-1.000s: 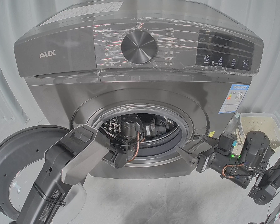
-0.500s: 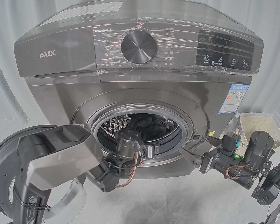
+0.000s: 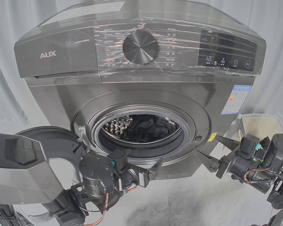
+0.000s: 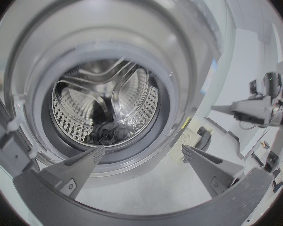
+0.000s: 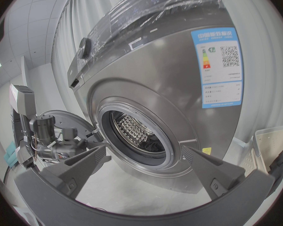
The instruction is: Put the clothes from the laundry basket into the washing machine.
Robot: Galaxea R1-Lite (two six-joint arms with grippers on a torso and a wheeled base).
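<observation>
The washing machine (image 3: 141, 88) stands with its round door (image 3: 50, 135) swung out to the left. Dark clothes (image 3: 144, 129) lie inside the drum, also visible as dark clothes (image 4: 107, 134) and dark clothes (image 5: 151, 146). My left gripper (image 3: 154, 168) hangs open and empty just in front of the drum mouth; the left gripper (image 4: 141, 148) points into the drum. My right gripper (image 3: 207, 145) is open and empty at the machine's lower right, the right gripper (image 5: 141, 151) facing the machine. The white laundry basket (image 3: 264, 126) stands right of the machine, with a dark garment (image 5: 280, 164) in it.
The open door (image 5: 66, 116) takes up the floor space at the left, close to my left arm. Pale floor (image 3: 179, 198) lies free in front of the machine. White curtains (image 3: 9, 16) hang behind it.
My left gripper has pulled back out of the drum and up, leaving the dark clothes inside. The right arm has drifted slightly right.
</observation>
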